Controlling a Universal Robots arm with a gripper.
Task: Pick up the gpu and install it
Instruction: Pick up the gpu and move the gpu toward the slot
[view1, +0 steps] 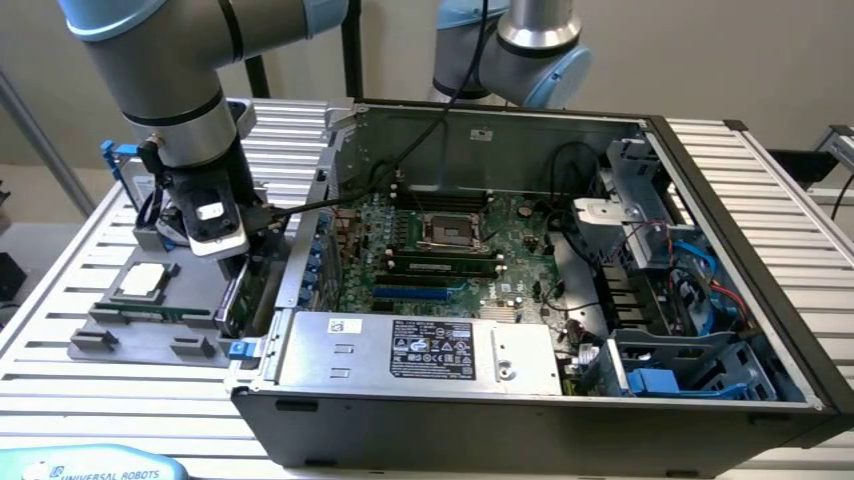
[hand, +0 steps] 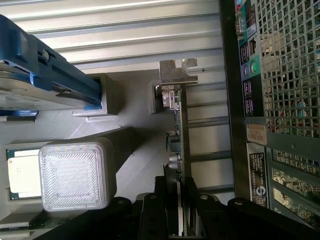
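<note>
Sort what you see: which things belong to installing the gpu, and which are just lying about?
Job in hand: gpu; claw gripping it; case, lying open; motherboard.

Lying about: CPU; hard drive; square block.

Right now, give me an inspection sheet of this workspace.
surface: slatted metal table carrying a gray fixture.
job's things: gpu standing on edge in the fixture, beside the open computer case.
clutter: CPU chip; blue-framed hard drive.
grippers: gripper, its fingers shut on the gpu's edge.
cables: black cable running from the wrist; wiring inside the case.
surroundings: second arm behind the case.
</note>
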